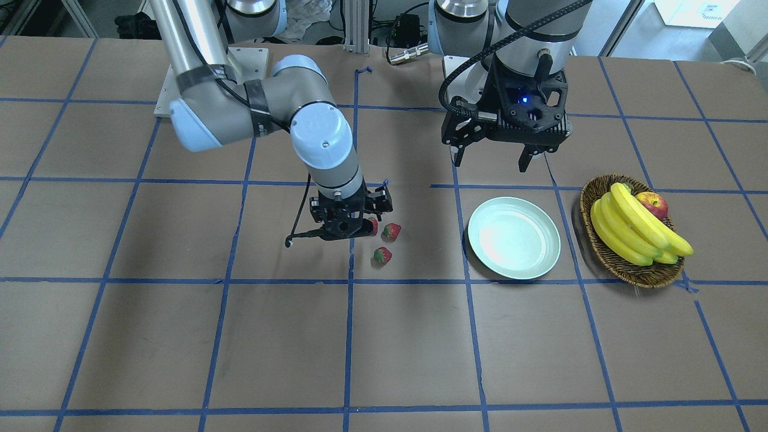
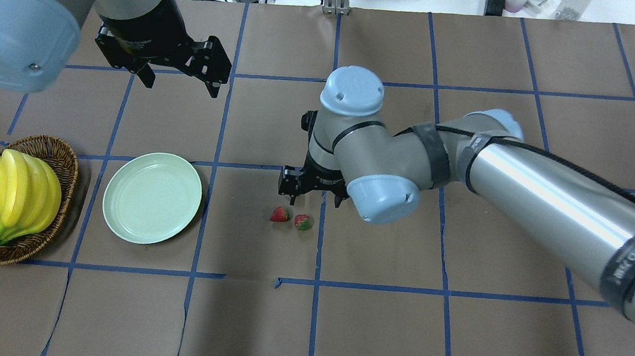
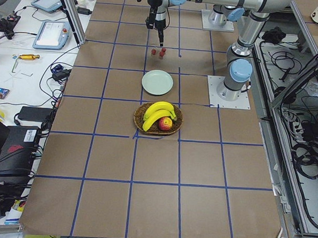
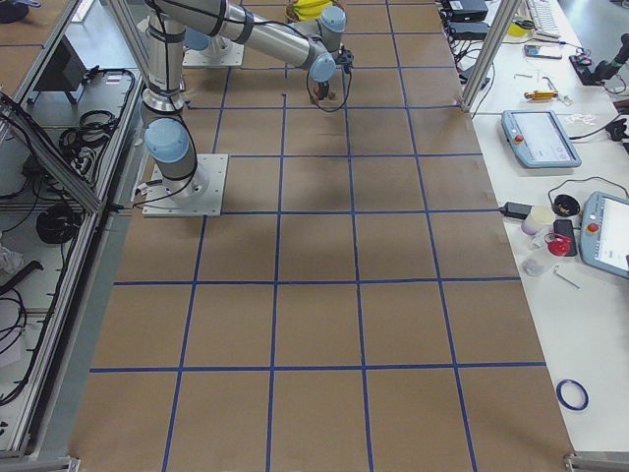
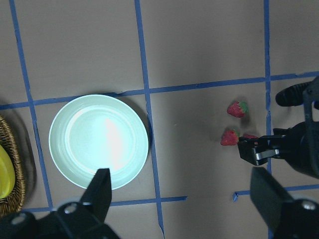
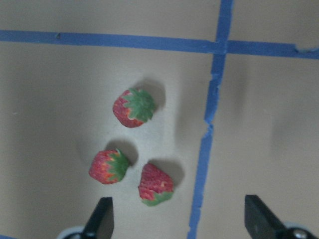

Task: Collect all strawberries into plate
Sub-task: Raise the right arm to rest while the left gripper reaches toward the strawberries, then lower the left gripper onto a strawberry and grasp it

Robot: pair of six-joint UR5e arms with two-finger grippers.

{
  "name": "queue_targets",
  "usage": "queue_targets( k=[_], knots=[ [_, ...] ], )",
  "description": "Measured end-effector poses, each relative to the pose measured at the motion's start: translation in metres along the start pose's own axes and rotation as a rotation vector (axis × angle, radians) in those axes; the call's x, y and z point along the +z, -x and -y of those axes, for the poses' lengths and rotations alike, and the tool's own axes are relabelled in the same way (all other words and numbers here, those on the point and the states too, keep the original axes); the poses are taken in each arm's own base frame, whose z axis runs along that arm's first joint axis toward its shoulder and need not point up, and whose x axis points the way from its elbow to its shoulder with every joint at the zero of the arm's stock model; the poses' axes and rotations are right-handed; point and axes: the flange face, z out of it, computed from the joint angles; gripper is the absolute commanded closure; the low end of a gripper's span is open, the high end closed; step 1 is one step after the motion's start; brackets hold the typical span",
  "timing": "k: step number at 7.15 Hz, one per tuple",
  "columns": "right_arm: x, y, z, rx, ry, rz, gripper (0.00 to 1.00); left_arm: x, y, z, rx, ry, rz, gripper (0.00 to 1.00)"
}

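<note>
Red strawberries [image 6: 132, 107] on the brown table [image 6: 50, 74], below the wide-spread right tool [image 6: 180, 221].

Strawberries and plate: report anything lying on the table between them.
Nothing visible does. Only bare table lies between the strawberries and the plate. The basket sits on the plate's other side, off that path. The right gripper hangs open over the strawberries with nothing between.
</note>
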Motion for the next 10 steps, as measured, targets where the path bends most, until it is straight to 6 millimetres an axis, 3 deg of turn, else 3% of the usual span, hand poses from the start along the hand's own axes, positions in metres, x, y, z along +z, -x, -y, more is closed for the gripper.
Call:
queue_targets(
  k=[2, 3, 4, 5, 7, 10],
  knots=[
    [-0.113, -0.060, 0.003, 0.040, -0.064, -0.007, 0.00, 0.007, -0.001, 0.001, -0.002, 0.016, 0.002, 0.00],
    [-0.160, -0.084, -0.001, 0.057, -0.114, -0.049, 0.00, 0.018, -0.003, 0.000, -0.004, 0.037, -0.001, 0.00],
    [-0.195, -0.104, -0.003, 0.062, -0.130, -0.089, 0.00, 0.034, -0.005, -0.003, -0.022, 0.068, -0.004, 0.00],
    [-0.221, -0.120, -0.004, 0.045, -0.116, -0.112, 0.00, 0.055, -0.015, -0.011, -0.056, 0.105, -0.001, 0.00],
    [-0.255, -0.139, -0.004, 0.022, -0.122, -0.148, 0.00, 0.104, -0.052, -0.026, -0.068, 0.113, 0.001, 0.00],
    [-0.265, -0.149, -0.004, 0.028, -0.130, -0.219, 0.00, 0.186, -0.072, -0.046, -0.063, 0.114, -0.022, 0.03]
  ],
)
